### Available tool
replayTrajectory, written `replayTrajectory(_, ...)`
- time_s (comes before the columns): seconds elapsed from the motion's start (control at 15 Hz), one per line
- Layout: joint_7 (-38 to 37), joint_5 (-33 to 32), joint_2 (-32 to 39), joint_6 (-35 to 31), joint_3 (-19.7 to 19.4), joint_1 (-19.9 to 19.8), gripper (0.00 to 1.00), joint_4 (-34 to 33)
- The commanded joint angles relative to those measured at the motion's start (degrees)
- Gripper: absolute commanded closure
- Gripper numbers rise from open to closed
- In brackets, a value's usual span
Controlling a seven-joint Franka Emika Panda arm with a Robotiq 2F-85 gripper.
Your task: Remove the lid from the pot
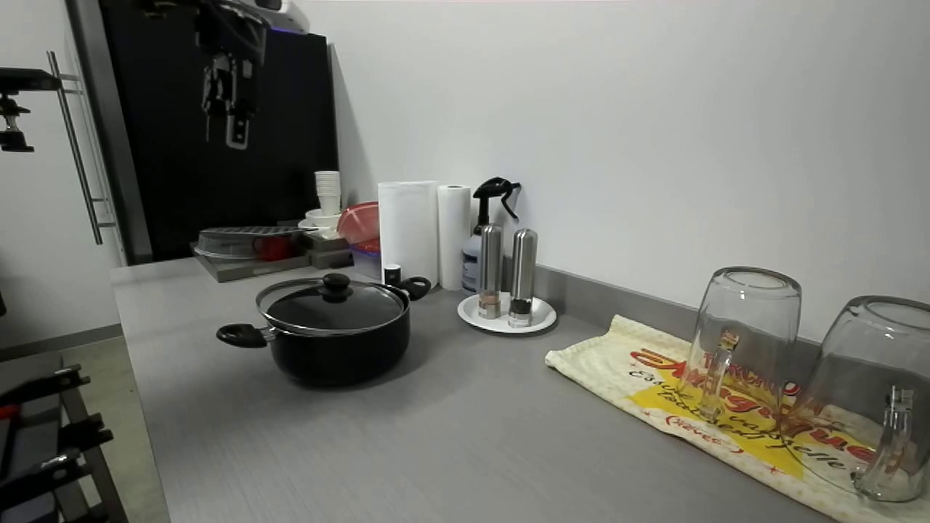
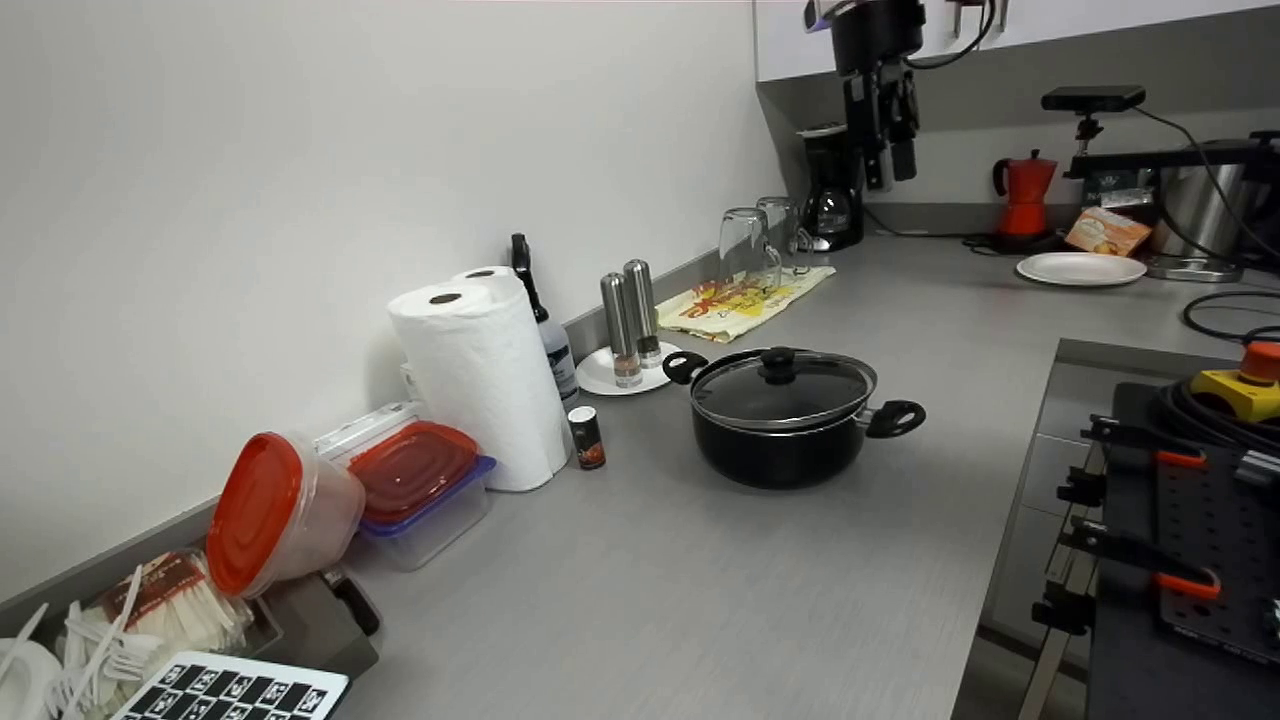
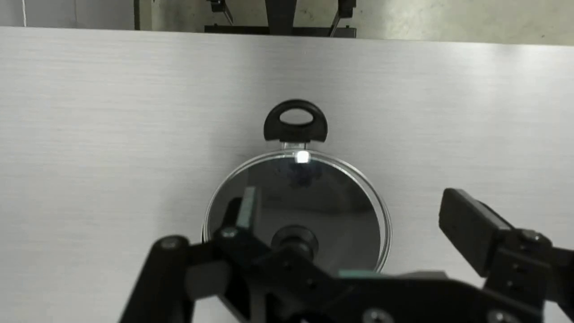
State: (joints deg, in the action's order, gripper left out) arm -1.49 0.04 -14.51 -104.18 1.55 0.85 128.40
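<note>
The black pot (image 1: pixel 341 362) stands on the grey counter in both exterior views (image 2: pixel 780 458), with its two black side handles sticking out. The dark, see-through lid (image 1: pixel 367 309) with a metal rim and black centre knob rests on top of the pot (image 2: pixel 825 385). My gripper (image 1: pixel 225 134) is high above the counter, well clear of the lid, in both exterior views (image 2: pixel 888 170). In the wrist view my gripper (image 3: pixel 354 213) is open with nothing between its fingers. Below it shows the lid (image 3: pixel 327 193); the gripper's linkage partly covers the knob and hides the pot's near part.
A white plate (image 1: pixel 465 319) with two steel grinders stands near the pot by the wall. Paper towel rolls (image 2: pixel 490 390), a spray bottle (image 1: pixel 472 254) and a small shaker (image 2: pixel 587 438) are close by. Upturned glass mugs (image 1: pixel 748 327) stand on a yellow cloth (image 1: pixel 610 356).
</note>
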Motion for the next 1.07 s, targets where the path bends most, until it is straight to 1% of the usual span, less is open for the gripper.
replayTrajectory(0.0,-2.7,0.9,11.5,-4.1,-0.8,-1.0,0.00,-10.2)
replayTrajectory(0.2,-5.3,0.4,19.9,-6.3,-1.6,-1.7,0.00,-17.6)
replayTrajectory(0.4,-7.0,0.6,28.2,-5.3,-2.6,-2.4,0.00,-24.9)
replayTrajectory(0.53,-7.9,0.8,32.5,-4.9,-3.2,-2.5,0.00,-28.5)
replayTrajectory(0.73,-9.1,1.3,37.7,-4.0,-3.8,-2.7,0.00,-32.4)
replayTrajectory(0.87,-9.6,1.6,40.1,-3.0,-3.9,-2.8,0.00,-33.8)
replayTrajectory(1.0,-9.7,1.8,41.2,-1.8,-3.9,-2.8,0.00,-33.6)
